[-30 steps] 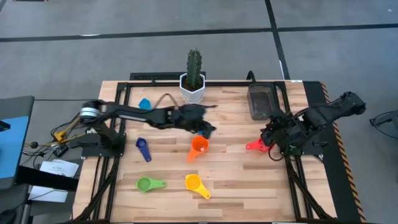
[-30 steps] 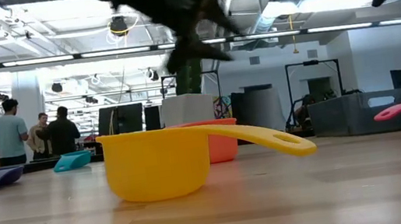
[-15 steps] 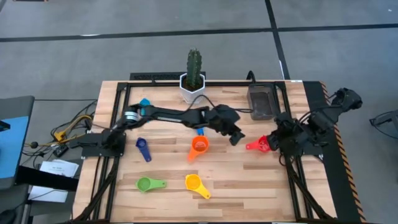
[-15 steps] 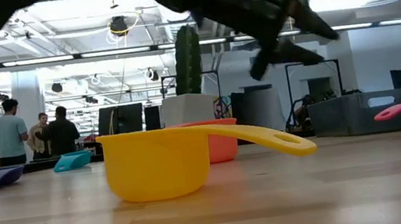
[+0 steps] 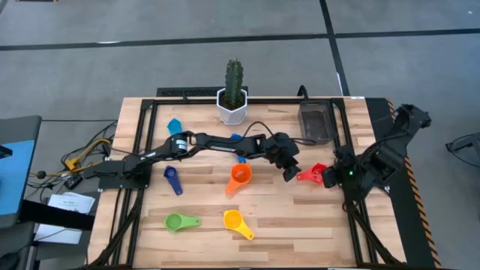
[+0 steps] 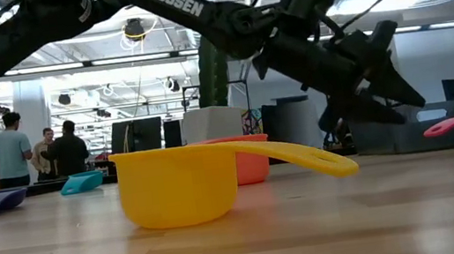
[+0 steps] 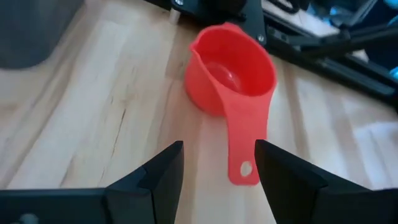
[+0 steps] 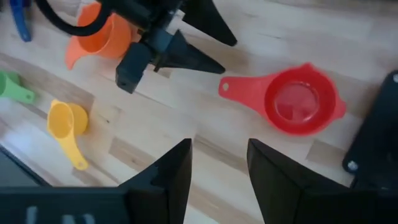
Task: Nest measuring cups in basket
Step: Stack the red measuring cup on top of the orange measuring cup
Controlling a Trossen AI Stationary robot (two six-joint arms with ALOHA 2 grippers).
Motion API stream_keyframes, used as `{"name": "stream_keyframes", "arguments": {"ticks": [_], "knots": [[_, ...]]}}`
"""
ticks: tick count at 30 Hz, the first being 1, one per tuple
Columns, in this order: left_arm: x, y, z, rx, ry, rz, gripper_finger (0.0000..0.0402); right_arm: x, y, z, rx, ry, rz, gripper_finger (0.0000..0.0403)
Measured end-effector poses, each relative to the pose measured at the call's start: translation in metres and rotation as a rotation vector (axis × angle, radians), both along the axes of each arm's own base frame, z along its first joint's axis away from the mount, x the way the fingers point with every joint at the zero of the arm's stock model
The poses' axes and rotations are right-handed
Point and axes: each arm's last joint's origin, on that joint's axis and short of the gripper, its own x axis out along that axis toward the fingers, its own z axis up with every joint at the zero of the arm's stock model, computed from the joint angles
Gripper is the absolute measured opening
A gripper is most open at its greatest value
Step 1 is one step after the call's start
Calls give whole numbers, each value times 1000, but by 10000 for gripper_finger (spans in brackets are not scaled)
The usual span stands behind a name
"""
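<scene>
Reaching far across the wooden table (image 5: 285, 217), my left arm stretches out from the left edge, and my left gripper (image 5: 289, 171) hangs just beside the handle tip of the red measuring cup (image 5: 313, 174); its fingers (image 7: 163, 174) are spread apart with nothing between them. Going from the left side, the dark blue cup (image 5: 172, 180) lies near my left arm's base, the light blue cup (image 5: 175, 125) sits toward the far edge, and the green cup (image 5: 180, 221) rests near the front edge. Next come the yellow cup (image 5: 235, 221) at the front and the orange cup (image 5: 240, 177) in the middle, with a blue cup (image 5: 238, 139) mostly hidden under my left arm. A cactus in a white pot (image 5: 233, 105) stands at the far edge. The red cup rests upright on the wood, its handle pointing toward my left gripper. The dark grey basket (image 5: 314, 124) stands at the far right, apart from every cup. My right gripper (image 5: 332, 178) hovers just right of the red cup, fingers (image 8: 163, 180) parted, gripping nothing.
</scene>
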Motion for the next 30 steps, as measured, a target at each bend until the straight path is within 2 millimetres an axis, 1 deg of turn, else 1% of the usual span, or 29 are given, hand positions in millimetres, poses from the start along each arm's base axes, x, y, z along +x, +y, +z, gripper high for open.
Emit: {"name": "stream_keyframes", "arguments": {"ticks": [4,6,8,10,13,15,17,20,25,30], "knots": [[0,-4,-1,75,-17,-39,201,2,6,-1,29,-13,-27,190],[1,-10,1,117,-42,-65,221,2,7,-2,36,-15,-36,194],[2,-19,2,168,-57,-102,247,3,8,-2,47,-22,-43,198],[5,-28,-3,237,-80,-110,276,4,8,-1,58,-30,-51,202],[6,-38,-9,307,-75,-84,319,5,9,-1,69,-39,-53,207],[9,-40,-12,352,-103,-25,345,5,10,-1,76,-44,-54,210],[8,-39,-15,359,-71,41,362,6,10,-1,81,-49,-54,212],[8,-37,-22,341,-59,63,374,6,10,-1,85,-50,-53,212],[8,-40,-29,313,-32,27,376,6,10,0,85,-50,-50,211],[8,-45,-29,359,-43,-5,377,6,10,0,86,-52,-45,213]]}}
